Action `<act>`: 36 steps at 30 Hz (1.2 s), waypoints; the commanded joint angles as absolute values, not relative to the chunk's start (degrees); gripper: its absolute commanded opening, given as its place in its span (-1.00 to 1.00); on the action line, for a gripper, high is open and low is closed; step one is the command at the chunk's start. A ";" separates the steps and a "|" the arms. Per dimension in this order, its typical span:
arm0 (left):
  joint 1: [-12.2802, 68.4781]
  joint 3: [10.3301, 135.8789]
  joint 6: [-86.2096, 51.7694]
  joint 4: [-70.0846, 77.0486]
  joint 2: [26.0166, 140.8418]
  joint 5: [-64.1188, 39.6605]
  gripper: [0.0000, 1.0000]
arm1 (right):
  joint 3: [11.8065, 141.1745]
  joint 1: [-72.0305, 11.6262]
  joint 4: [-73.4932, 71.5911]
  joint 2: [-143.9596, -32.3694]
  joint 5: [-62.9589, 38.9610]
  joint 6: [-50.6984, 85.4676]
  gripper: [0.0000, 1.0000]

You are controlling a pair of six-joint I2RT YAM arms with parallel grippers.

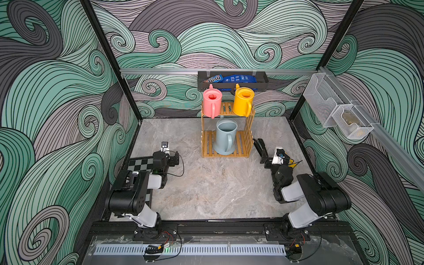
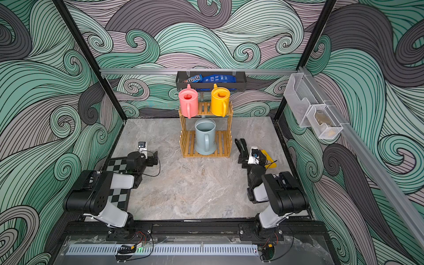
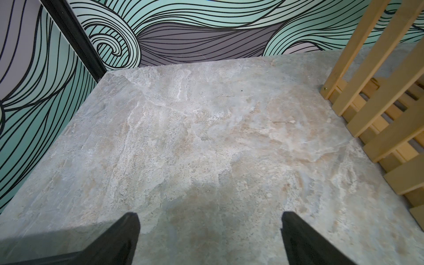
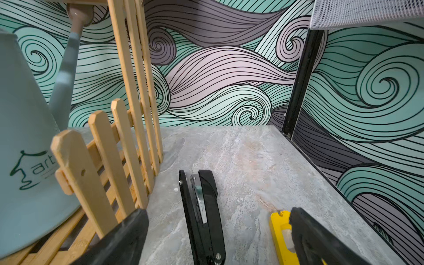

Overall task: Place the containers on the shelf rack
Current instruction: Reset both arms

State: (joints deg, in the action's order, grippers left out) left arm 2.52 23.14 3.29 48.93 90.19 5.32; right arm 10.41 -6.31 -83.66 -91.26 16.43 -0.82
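Containers are all sitting on the rack [image 1: 242,146]. The pink can [image 1: 212,103] and yellow can [image 1: 243,101] are standing upright on the top tier with handles facing the arms, probably because they are small enough for it. The taller blue can [image 1: 226,137] is occupying the bottom tier, spout pointing back, likely for headroom. The task is looking finished. The right jaws are hanging spread and empty beside the rack's slatted side, over a stapler [image 4: 202,206] on the desk [image 1: 206,195]. The left jaws are spread over bare desk, gripping nothing.
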 commanded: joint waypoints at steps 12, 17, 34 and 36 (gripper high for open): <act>2.18 23.73 3.69 50.57 90.62 4.75 0.98 | 11.45 -6.74 -82.47 -91.01 12.48 -0.62 0.99; 2.12 23.74 3.77 50.61 90.62 4.75 0.98 | 12.10 -5.65 -80.65 -90.93 10.18 0.02 0.99; 2.18 23.77 3.69 50.60 90.62 4.75 0.98 | 6.32 -6.34 -91.42 -90.99 10.72 -0.79 0.98; 2.11 23.75 3.70 50.55 90.66 4.75 0.98 | 5.33 -6.33 -94.06 -91.14 10.72 -0.79 0.98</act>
